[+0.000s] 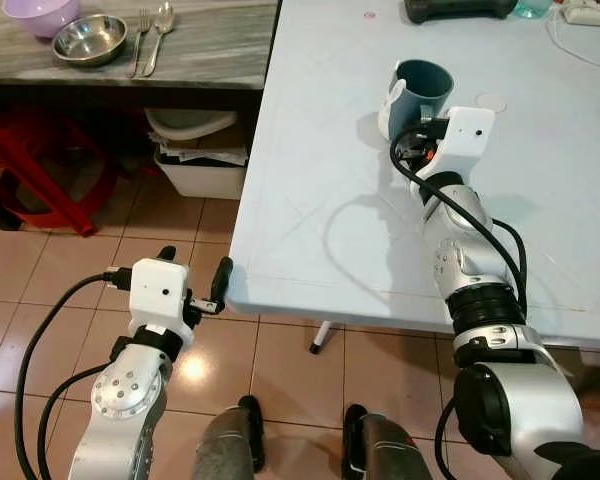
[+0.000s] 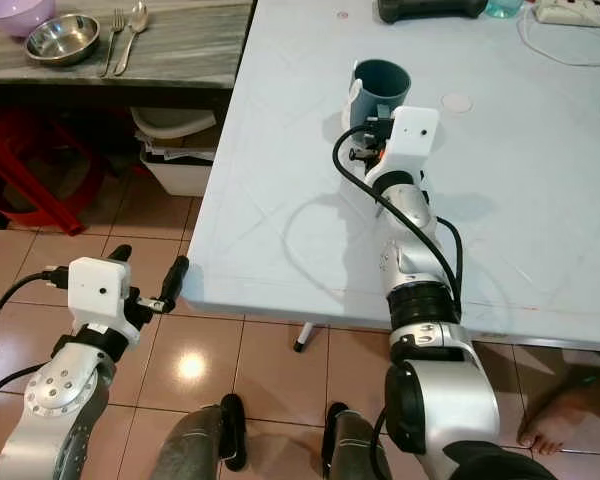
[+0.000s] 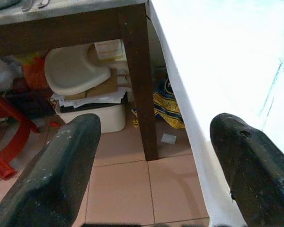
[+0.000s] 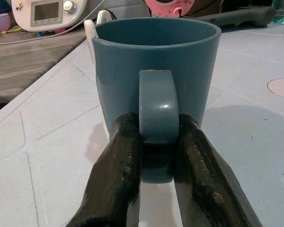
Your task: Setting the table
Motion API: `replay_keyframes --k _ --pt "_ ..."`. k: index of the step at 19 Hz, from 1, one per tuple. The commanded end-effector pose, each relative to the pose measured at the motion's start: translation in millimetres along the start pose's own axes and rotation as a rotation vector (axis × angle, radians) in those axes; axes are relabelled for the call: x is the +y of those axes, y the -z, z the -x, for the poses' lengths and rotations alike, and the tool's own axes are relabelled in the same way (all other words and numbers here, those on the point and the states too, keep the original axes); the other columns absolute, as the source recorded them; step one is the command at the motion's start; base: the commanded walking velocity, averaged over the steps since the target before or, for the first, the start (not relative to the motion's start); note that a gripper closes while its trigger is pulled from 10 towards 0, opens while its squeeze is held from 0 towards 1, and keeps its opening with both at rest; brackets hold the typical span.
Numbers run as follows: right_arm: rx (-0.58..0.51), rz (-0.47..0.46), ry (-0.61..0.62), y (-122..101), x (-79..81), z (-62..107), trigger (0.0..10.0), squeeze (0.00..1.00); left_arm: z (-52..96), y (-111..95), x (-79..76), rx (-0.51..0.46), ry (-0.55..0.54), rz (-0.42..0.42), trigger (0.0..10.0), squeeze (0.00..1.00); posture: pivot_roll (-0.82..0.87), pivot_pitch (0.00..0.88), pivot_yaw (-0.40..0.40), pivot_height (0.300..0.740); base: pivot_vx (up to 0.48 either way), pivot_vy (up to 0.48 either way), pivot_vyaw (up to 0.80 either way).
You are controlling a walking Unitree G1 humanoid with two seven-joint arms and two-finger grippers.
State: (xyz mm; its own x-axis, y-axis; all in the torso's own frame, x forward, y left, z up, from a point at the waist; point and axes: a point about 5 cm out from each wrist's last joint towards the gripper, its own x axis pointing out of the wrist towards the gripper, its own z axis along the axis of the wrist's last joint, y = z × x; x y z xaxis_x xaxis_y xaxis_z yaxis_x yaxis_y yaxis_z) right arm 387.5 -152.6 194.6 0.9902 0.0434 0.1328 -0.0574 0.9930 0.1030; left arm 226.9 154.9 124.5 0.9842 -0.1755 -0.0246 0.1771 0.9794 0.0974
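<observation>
Blue mug [image 4: 154,71], one, handle clamped by right gripper [image 4: 157,156]; white object behind it half-hidden; left gripper [image 3: 156,175] spread, empty.

Home dining area: table [image 1: 310,200], bowl [image 1: 88,38], tiled floor [image 1: 70,270].

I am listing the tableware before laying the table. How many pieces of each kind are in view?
Blue ceramic mug, handle pinched by the right claw: 1
Purple plastic bowl: 1
Round steel bowl: 1
Metal fork: 1
Metal spoon: 1
Total: 5
</observation>
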Motion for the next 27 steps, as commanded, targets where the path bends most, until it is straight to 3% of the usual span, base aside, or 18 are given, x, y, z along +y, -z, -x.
replay_keyframes --k 1,9,12,13,21,23,24,25,27 --pt "-0.015 -0.012 -0.020 0.5 3.2 2.8 0.0 0.00 -0.5 5.8 1.0 0.022 -0.014 0.003 10.0 0.00 0.11 0.225 0.038 0.740 0.000 0.000 0.00" --pt "-0.034 0.026 -0.029 6.8 -5.1 22.9 0.0 0.00 -7.8 12.6 2.3 0.043 -0.069 0.023 10.0 0.00 0.08 0.163 0.018 0.740 0.000 0.000 0.00" --pt "-0.046 0.045 -0.025 10.4 -8.9 42.1 0.0 0.00 -10.9 15.1 1.1 0.044 -0.087 0.011 10.0 0.00 0.06 0.117 0.014 0.740 0.000 0.480 0.00" --pt "-0.054 0.057 -0.025 13.5 -8.8 57.5 0.0 0.00 -14.7 14.8 1.4 0.038 -0.097 -0.006 10.0 0.00 0.05 0.109 0.013 0.740 0.000 0.480 0.00" --pt "-0.026 0.100 -0.029 31.4 -9.2 97.2 0.0 0.00 -39.6 5.3 4.7 -0.009 -0.130 0.026 10.0 0.00 0.01 0.040 0.015 0.740 0.000 0.480 0.00" --pt "-0.021 0.103 -0.025 33.1 -10.1 99.1 0.0 0.00 -42.3 4.2 4.9 -0.014 -0.133 0.024 10.0 0.00 0.00 0.029 0.018 0.740 0.000 0.480 0.00" --pt "-0.017 0.109 -0.018 35.5 -11.6 101.4 2.7 0.00 -45.1 3.3 5.0 -0.019 -0.135 0.026 10.0 0.00 -0.01 0.021 0.022 0.740 0.000 0.480 0.00" --pt "-0.011 0.117 -0.015 38.1 -13.0 104.6 7.2 0.00 -48.7 3.4 4.5 -0.022 -0.135 0.032 10.0 0.00 -0.01 0.016 0.025 0.740 0.000 0.480 0.00" --pt "-0.010 0.119 -0.017 38.7 -13.2 105.4 7.2 0.00 -49.4 3.8 4.1 -0.022 -0.134 0.034 10.0 0.00 -0.01 0.016 0.025 0.740 0.000 0.480 0.00"
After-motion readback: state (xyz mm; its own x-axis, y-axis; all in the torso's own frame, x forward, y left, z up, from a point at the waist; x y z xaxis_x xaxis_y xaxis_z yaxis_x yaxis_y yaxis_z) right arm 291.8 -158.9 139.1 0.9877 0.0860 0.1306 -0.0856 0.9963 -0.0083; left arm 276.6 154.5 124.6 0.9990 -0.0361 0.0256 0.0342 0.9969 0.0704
